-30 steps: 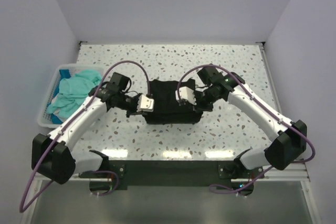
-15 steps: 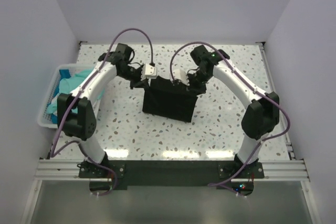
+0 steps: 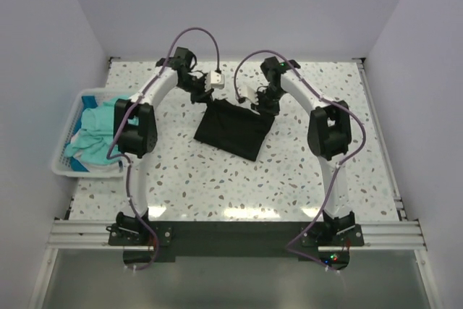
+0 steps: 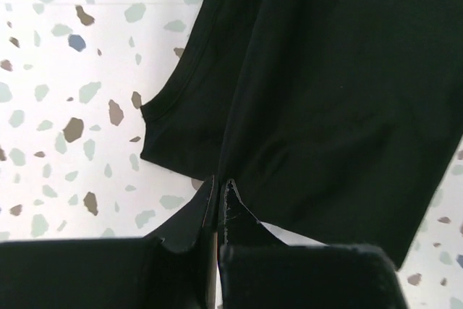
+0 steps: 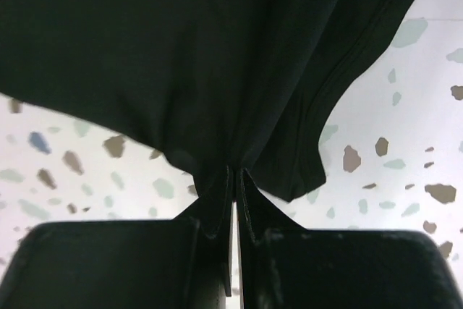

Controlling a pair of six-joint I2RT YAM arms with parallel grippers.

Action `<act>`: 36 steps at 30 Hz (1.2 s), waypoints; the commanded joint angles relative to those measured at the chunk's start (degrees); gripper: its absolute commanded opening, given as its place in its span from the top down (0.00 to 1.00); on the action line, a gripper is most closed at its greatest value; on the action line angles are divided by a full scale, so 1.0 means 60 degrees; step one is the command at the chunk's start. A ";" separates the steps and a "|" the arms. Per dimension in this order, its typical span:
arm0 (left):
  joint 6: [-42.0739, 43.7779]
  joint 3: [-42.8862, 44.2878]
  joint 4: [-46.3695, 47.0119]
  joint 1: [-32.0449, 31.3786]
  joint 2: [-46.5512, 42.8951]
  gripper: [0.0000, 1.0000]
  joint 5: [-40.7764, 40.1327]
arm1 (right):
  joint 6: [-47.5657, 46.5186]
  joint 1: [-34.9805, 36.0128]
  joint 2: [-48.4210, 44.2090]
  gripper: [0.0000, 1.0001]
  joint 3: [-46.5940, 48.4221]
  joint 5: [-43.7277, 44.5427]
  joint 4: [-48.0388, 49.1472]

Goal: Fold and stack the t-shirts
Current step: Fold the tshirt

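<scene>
Pinching the black t-shirt [image 3: 233, 132], left and right jaws fully closed.

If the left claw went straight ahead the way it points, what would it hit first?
The black t-shirt that the left claw pinches; behind it, probably the speckled table.

Matt black cloth t-shirt [image 3: 231, 129], glossy speckled table [image 3: 217, 186], white plastic basket [image 3: 59, 163]

Top camera high, near side, facing down; wrist cameras close over black t-shirt [image 3: 233, 129], shared by all.
</scene>
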 commanded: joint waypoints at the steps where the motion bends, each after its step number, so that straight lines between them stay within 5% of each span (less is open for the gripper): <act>1: -0.0406 0.0417 0.0811 0.0005 0.0491 0.99 -0.0354 | -0.0229 -0.0078 0.0367 1.00 0.0142 0.0634 0.0890; 11: -0.1210 -0.3051 0.1308 -0.0420 -0.0413 0.99 -0.0693 | -0.0360 0.0126 0.0648 1.00 -0.1321 0.1148 0.2401; 22: -0.2135 -0.7945 0.1940 -0.0508 -0.4267 0.98 0.0538 | 0.0252 0.0961 -0.3011 1.00 -0.5892 -0.0038 0.2519; 24: -0.1960 -0.8079 0.1881 -0.0508 -0.4589 0.88 0.0567 | 0.0502 0.0976 -0.3336 0.87 -0.6098 -0.0258 0.2402; 25: -0.1959 -0.8094 0.2099 -0.0508 -0.4692 0.71 0.0509 | 0.0866 0.0976 -0.3410 0.64 -0.6041 -0.0389 0.2329; 27: -0.1872 -0.8050 0.2407 -0.0508 -0.5086 0.62 0.0552 | 0.1641 0.0816 -0.3353 0.47 -0.5256 -0.0521 0.2197; 28: -0.1813 -0.8021 0.2597 -0.0508 -0.5205 0.53 0.0756 | 0.1950 0.0685 -0.3222 0.45 -0.4829 -0.0986 0.1906; 32: -0.1535 -0.7845 0.3871 -0.0771 -0.5557 0.48 0.1036 | 0.3678 0.0069 -0.1861 0.46 -0.1959 -0.2233 0.0632; 36: -0.1009 -0.7613 0.4562 -0.1210 -0.5209 0.47 0.0905 | 0.5536 0.0068 -0.0484 0.66 -0.0475 -0.3289 0.0174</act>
